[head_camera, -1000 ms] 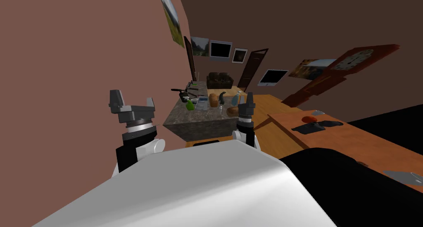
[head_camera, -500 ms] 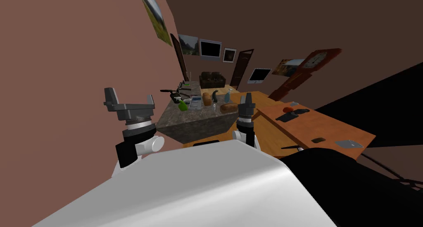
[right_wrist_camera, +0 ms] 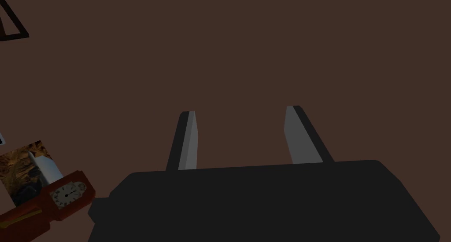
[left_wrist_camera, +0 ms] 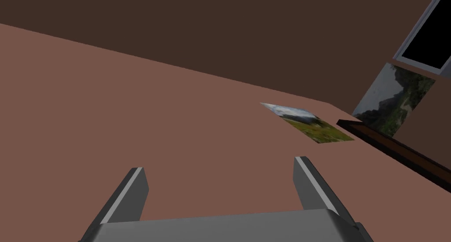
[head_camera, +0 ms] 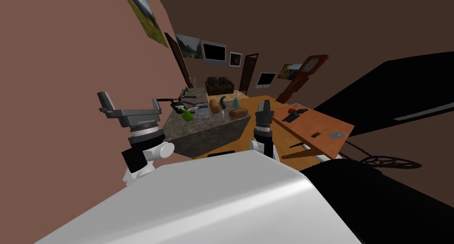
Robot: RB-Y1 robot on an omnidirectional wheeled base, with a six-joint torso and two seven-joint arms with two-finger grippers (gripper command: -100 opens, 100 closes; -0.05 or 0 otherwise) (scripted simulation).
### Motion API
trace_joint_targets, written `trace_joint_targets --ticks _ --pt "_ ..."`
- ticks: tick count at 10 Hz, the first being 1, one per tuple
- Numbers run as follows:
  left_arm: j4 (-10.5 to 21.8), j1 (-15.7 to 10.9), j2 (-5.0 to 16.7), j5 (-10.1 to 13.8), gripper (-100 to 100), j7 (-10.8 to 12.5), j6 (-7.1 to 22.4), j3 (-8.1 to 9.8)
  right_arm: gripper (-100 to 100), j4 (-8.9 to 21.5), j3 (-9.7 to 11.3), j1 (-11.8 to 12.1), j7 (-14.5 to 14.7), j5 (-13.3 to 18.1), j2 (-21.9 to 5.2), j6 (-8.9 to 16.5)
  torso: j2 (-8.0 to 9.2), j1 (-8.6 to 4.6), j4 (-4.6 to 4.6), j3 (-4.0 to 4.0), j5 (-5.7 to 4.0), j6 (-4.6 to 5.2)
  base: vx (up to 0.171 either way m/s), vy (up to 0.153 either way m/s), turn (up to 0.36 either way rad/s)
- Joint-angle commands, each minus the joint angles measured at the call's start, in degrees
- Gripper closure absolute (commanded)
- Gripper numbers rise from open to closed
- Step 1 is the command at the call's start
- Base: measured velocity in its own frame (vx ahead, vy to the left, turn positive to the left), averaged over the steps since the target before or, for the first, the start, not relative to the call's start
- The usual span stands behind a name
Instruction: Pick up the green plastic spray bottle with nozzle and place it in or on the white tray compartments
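The green spray bottle (head_camera: 187,116) lies on the near left part of a mottled stone counter (head_camera: 208,131), a good way ahead of me. Right beside it, toward the counter's middle, sits the white tray (head_camera: 202,111). Both arms are raised in front of my chest, well short of the counter. My left gripper (head_camera: 129,100) is near the pink wall, open and holding nothing, fingers wide apart (left_wrist_camera: 219,164). My right gripper (head_camera: 265,104) points up in line with the counter's right corner, also open and holding nothing (right_wrist_camera: 240,110).
Two bread loaves (head_camera: 238,113), a dark curved object (head_camera: 223,103) and a pale blue bottle (head_camera: 236,101) share the counter. An orange wooden table (head_camera: 310,123) stands to the right, a tall clock (head_camera: 306,72) and a sofa (head_camera: 219,84) beyond. A pink wall (head_camera: 66,77) runs close on my left.
The whole head view has swung, so I have turned: counter, table and clock slid left and look smaller. Both arms keep their raised pose, grippers open throughout.
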Motion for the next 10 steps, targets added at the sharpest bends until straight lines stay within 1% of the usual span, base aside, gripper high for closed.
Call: trace_joint_targets --ticks 1,2,3,4,5,6,7,8,9,10 --pt "1.28 -0.95 0.58 1.90 -100 0.64 -1.16 0.56 0 0.00 0.00 0.00 0.00 0.00 0.00 0.00 0.00 0.00 0.00 0.00 0.00 0.00 -0.023 -0.026 -0.115" --pt "3.24 -2.51 1.45 4.03 -100 1.42 -2.75 1.66 0 0.00 -0.01 0.02 0.00 0.00 0.00 0.00 -0.02 0.06 0.00 -0.01 0.01 -0.07 -0.025 -0.041 -0.170" --pt "3.24 -2.51 1.45 4.39 -100 1.42 -2.75 1.66 0 0.00 0.00 0.01 0.00 0.00 0.00 0.00 -0.02 0.02 0.00 -0.01 0.01 -0.03 -0.017 -0.030 -0.121" --pt "5.38 -4.16 2.31 6.63 -100 2.12 -4.45 2.92 0 0.00 -0.01 0.01 0.00 0.00 0.00 0.00 -0.03 0.05 -0.01 -0.02 0.01 -0.07 -0.017 -0.035 -0.251" --pt "7.12 -5.90 3.15 8.29 -100 2.75 -6.20 4.34 0 0.00 0.00 0.01 0.00 0.00 0.00 0.00 -0.05 0.05 -0.01 -0.03 0.01 -0.03 -0.020 -0.051 -0.386" --pt "7.70 -5.90 3.15 9.65 -100 2.75 -6.25 4.34 0 0.00 0.00 0.01 0.00 0.00 0.00 0.00 -0.05 0.00 -0.01 -0.03 0.00 -0.02 -0.012 -0.035 -0.125" --pt "10.19 -7.73 3.99 11.53 -100 3.28 -8.14 5.92 0 0.00 -0.01 0.02 0.00 0.00 0.00 0.00 -0.05 0.04 -0.01 -0.03 0.01 -0.09 -0.006 -0.044 -0.197" --pt "10.19 -7.73 3.99 12.38 -100 3.28 -8.14 5.92 0 0.00 -0.01 0.01 0.00 0.00 0.00 0.00 -0.07 0.02 -0.01 -0.04 0.00 -0.04 -0.001 -0.027 -0.134" --pt "12.59 -9.62 4.80 14.57 -100 3.71 -10.12 7.66 0 0.00 -0.01 0.02 0.00 0.00 0.00 0.00 -0.09 0.07 -0.02 -0.05 0.02 -0.08 0.006 -0.031 -0.287" --pt "12.86 -9.62 4.80 15.16 -100 3.71 -10.12 7.66 0 0.00 -0.01 0.01 0.00 0.00 0.00 0.00 -0.12 0.07 -0.02 -0.06 0.02 -0.04 0.005 -0.018 -0.124"
